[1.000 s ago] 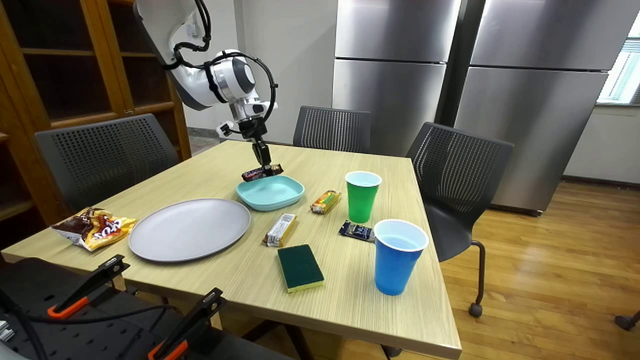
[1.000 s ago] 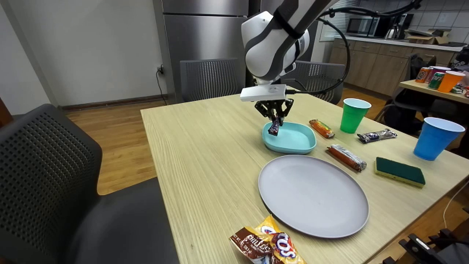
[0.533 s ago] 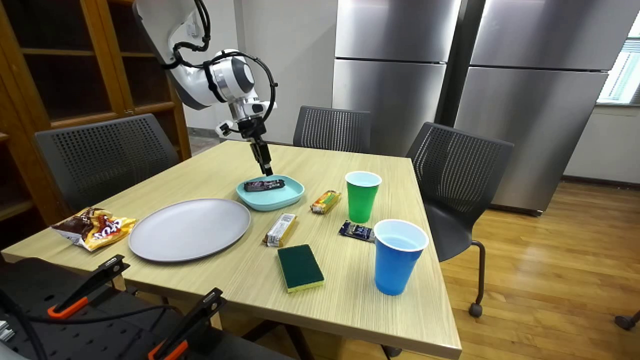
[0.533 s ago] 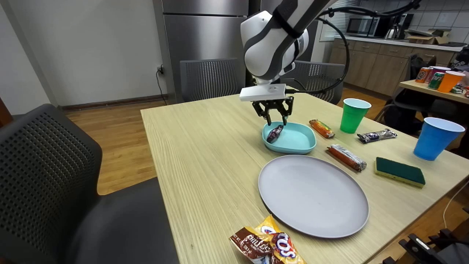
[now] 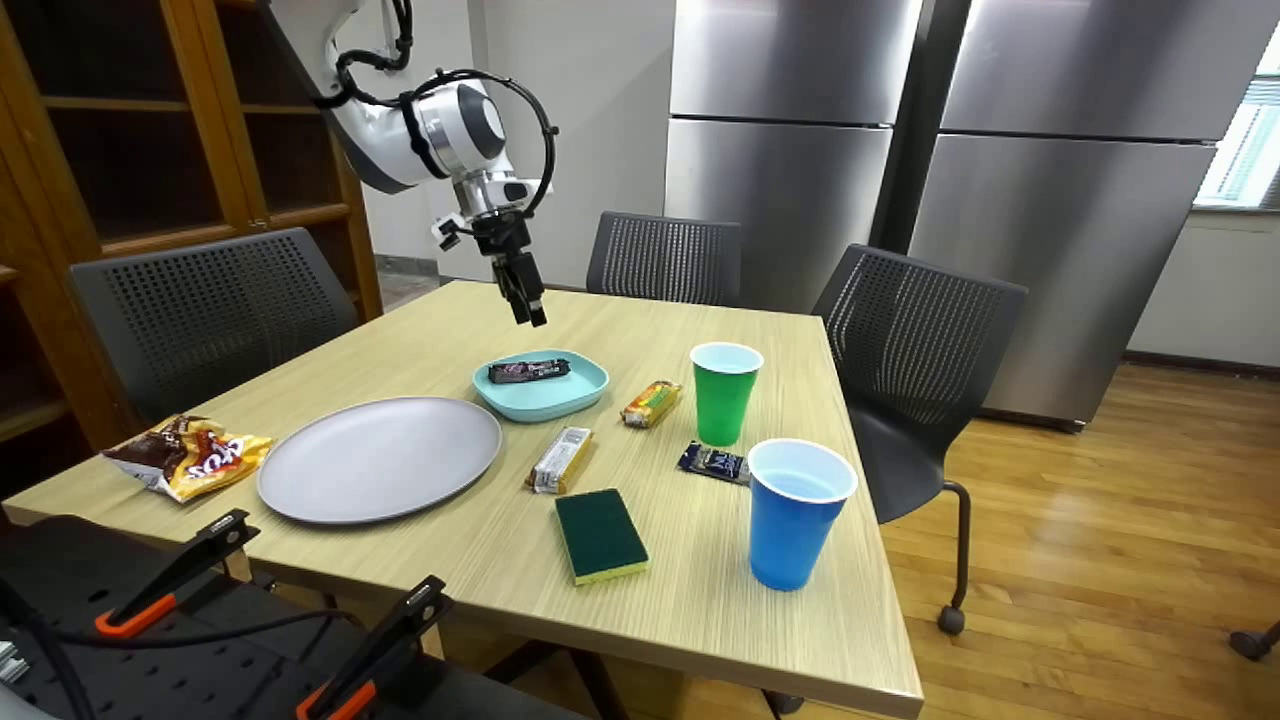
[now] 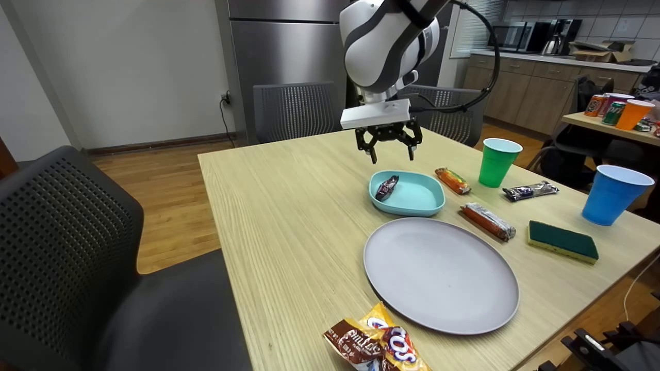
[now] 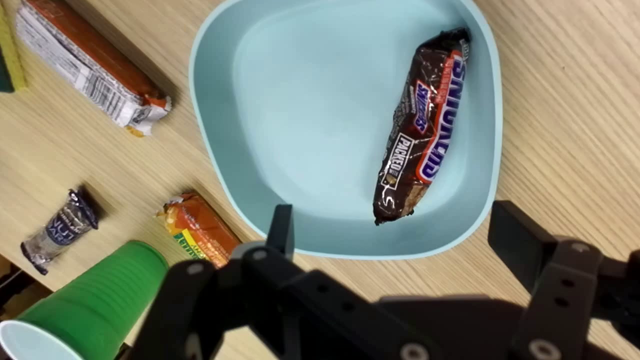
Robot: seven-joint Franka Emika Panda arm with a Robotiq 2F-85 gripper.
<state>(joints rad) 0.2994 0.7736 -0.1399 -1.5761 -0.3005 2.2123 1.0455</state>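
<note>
A dark brown Snickers bar lies in a light blue dish, against the side on the right in the wrist view. My gripper stands open above the table, its two black fingers wide apart and nothing between them. In an exterior view the gripper hangs above and behind the dish, clear of the bar. An exterior view also shows the whole bar inside the dish, below the gripper.
Beside the dish lie an orange-wrapped bar, a brown-and-white bar and a dark small bar. A green cup, a blue cup, a sponge, a grey plate and a snack bag share the table.
A second ago the gripper held the Snickers bar over the dish. It opened, the bar came to rest in the dish, and the gripper has since risen with its fingers spreading wider.
</note>
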